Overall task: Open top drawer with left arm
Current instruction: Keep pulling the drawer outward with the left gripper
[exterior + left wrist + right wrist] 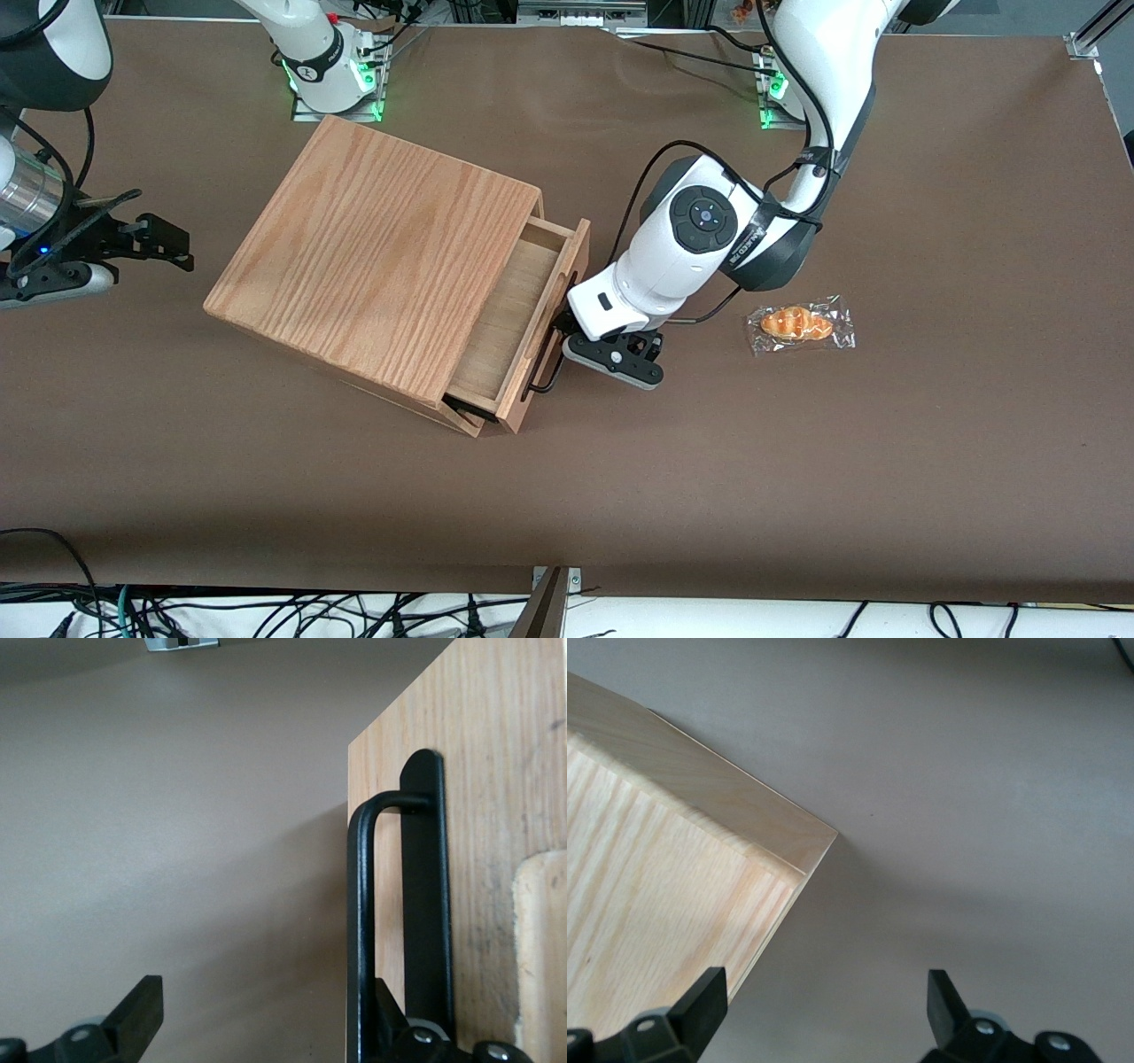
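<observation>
The end effector point(589, 346) of the left arm point(700, 239) is seen low over the counter point(797, 496), just in front of the top drawer point(532, 319), nearer to the front camera than the arm's wrist. Its fingers point(133, 1019) are spread, and one of them is placed between the black bar handle point(361, 930) and the front panel point(496, 771), so the bar is hooked but not pinched. The top drawer is pulled partly out of the oak cabinet point(372, 257), and its paler inside is shown. The cabinet stands near the middle of the counter. A wrapped pastry point(797, 324) is laid on the counter, near the wrist, toward the working arm's end.
</observation>
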You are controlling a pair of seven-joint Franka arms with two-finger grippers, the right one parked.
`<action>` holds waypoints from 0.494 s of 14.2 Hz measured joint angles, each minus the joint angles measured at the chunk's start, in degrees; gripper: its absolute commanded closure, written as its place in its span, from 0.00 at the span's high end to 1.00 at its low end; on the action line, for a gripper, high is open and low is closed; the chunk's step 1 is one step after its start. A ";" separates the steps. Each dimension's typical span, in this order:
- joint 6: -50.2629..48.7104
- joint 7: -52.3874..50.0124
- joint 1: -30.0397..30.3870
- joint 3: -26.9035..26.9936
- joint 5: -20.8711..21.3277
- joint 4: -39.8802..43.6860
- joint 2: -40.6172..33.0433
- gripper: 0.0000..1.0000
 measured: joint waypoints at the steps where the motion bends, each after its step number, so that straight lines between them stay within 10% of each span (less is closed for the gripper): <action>1: -0.20 0.09 0.10 0.00 0.00 0.00 -0.10 1.00; 7: -1.04 2.01 0.38 0.01 0.00 0.00 -0.44 1.00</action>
